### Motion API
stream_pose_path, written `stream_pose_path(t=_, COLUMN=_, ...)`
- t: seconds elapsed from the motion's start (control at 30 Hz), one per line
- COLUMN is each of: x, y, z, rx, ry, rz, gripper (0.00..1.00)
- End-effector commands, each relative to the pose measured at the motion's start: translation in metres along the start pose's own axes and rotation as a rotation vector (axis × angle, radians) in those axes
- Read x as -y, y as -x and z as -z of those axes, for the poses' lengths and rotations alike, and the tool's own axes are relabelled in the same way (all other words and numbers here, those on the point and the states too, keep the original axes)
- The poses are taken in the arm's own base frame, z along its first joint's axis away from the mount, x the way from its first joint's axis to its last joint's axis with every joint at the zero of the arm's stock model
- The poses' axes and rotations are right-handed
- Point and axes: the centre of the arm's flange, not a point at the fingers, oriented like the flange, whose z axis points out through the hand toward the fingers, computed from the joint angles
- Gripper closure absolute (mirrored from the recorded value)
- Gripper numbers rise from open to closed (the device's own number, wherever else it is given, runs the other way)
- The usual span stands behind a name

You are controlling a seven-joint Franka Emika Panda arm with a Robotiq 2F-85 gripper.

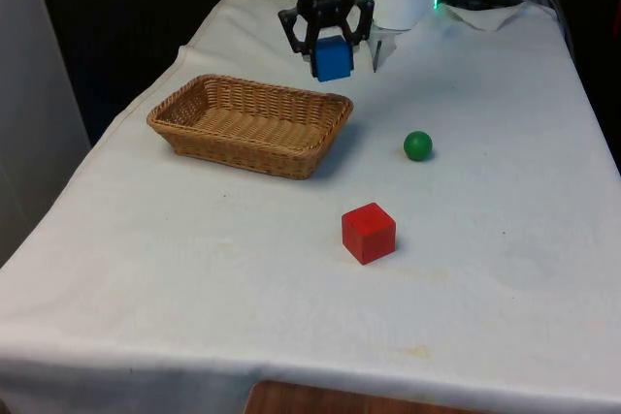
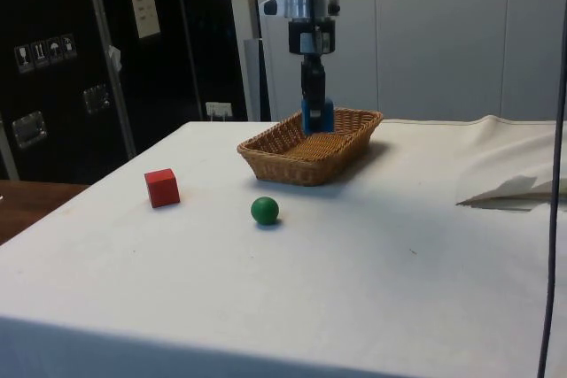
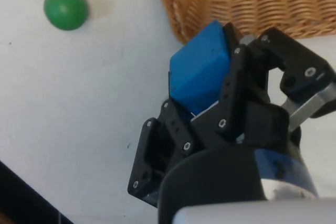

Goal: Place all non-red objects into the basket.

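The blue cube (image 1: 332, 59) hangs in the air, clamped between the fingers of the tool (image 1: 330, 53), which grasps it from above. In the front view it sits above the far rim of the wicker basket (image 1: 194, 138), toward the corner on the front view's right; the wrist view shows the basket's edge just past the cube, so the cube seems to hover over bare cloth beside the rim rather than over the basket's floor. From the side view alone I cannot tell which.

The step in hand looks like the carry to the basket. To do it well, the tool should travel further over the basket's middle before letting go, keeping the cube above the rim so a corner does not catch the weave, then lower and release.

On the tabletop (image 1: 485, 317) the green ball (image 1: 417, 145) lies well apart from the basket and awaits its turn; being round, it may roll when touched. The red cube (image 1: 369, 233) sits nearer the camera and should stay put.
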Motion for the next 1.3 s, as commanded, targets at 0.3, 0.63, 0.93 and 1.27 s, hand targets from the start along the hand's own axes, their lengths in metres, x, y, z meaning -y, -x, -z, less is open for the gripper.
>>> stream_pose_path(t=0.3, x=-0.020, y=0.009, z=-0.002, rx=0.007, ry=0.009, rz=-0.009, gripper=0.97)
stream_pose_path(t=0.63, x=-0.046, y=0.014, z=-0.005, rx=0.005, ry=0.014, rz=-0.022, gripper=0.97)
stream_pose_path(t=0.93, x=-0.065, y=0.011, z=-0.015, rx=0.014, ry=0.024, rz=-0.046, gripper=0.97)
stream_pose_path(t=1.27, x=-0.089, y=0.014, z=-0.026, rx=0.019, ry=0.037, rz=-0.074, gripper=0.97)
